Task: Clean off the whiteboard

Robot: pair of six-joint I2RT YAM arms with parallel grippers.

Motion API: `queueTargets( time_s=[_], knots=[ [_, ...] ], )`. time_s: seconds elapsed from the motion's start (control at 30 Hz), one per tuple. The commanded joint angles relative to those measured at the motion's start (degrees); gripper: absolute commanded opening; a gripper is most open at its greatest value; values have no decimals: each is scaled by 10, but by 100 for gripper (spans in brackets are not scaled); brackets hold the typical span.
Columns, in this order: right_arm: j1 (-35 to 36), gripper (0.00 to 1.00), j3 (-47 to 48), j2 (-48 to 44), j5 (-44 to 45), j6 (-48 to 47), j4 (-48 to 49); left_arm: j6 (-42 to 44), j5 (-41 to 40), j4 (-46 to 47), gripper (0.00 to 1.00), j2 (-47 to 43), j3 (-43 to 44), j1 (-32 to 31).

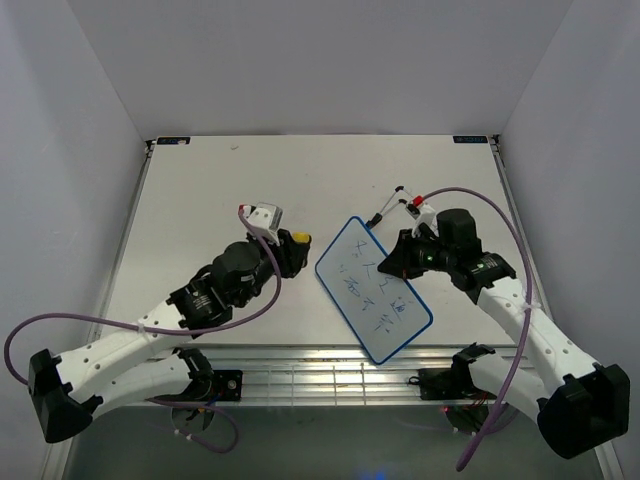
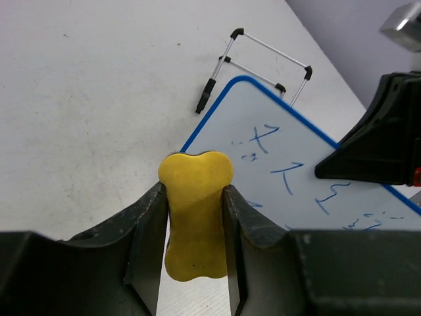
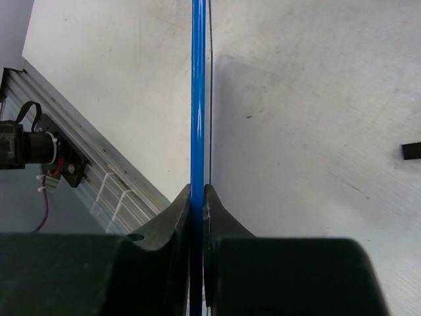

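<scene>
Right pincer point(image 3: 197, 197) pinches the whiteboard point(image 1: 375, 292), its blue scribbles point(image 2: 287, 178) illegible; left pincer point(image 2: 195, 197) pinches the yellow eraser point(image 2: 196, 172).

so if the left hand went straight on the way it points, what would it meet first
Probably the whiteboard: the yellow eraser in the left hand points at its near blue-rimmed corner, just ahead. Depth is unclear, so it might pass over the rim.

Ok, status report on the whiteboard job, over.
Left gripper shut on yellow peanut-shaped eraser. Right gripper clamps rim of blue-rimmed white whiteboard. Blue writing not yet erased. Nothing between eraser and board.
</scene>
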Motion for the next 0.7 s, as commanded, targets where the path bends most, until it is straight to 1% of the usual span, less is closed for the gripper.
queueTargets(
  time_s=[0.0, 0.03, 0.1, 0.13, 0.17, 0.2, 0.23, 0.3, 0.33, 0.43, 0.5, 0.53, 0.57, 0.6, 0.63, 0.67],
  knots=[
    [41, 8, -4, 17, 10, 68, 112, 5, 26, 23, 17, -37, -23, 6],
    [44, 8, -2, 22, 6, 67, 114, 10, 40, 38, 17, -45, -36, 7],
    [46, 8, 2, 30, 10, 58, 106, 29, 79, 97, 17, -64, -54, 9],
    [46, 8, 3, 29, 19, 54, 104, 35, 91, 145, 17, -67, -73, 9],
    [46, 8, 4, 28, 24, 52, 101, 47, 106, 172, 17, -67, -84, 10],
    [46, 8, 5, 28, 25, 49, 99, 54, 137, 197, 17, -59, -93, 10],
    [46, 8, 7, 29, 17, 42, 97, 61, 148, 247, 17, -53, -109, 10],
    [46, 8, 16, 43, 4, 31, 81, 87, 168, 298, 15, -32, -124, 10],
    [46, 8, 24, 49, -13, 23, 79, 94, 185, 350, 15, -25, -133, 10],
    [45, 8, 33, 70, -45, 13, 84, 121, 191, 439, 15, 6, -168, 17],
    [45, 8, 40, 89, -55, 8, 80, 139, 198, 465, 15, 27, -174, 26],
    [45, 8, 44, 94, -57, 6, 81, 142, 215, 480, 15, 49, -174, 31],
    [45, 8, 46, 98, -62, 1, 82, 143, 220, 485, 15, 60, -175, 47],
    [45, 8, 49, 107, -65, -2, 80, 143, 245, 489, 15, 69, -176, 59],
    [45, 8, 52, 111, -73, -6, 76, 135, 257, 498, 15, 88, -176, 89],
    [44, 8, 58, 114, -80, -8, 77, 126, 290, 507, 15, 97, -179, 107]
  ],
)
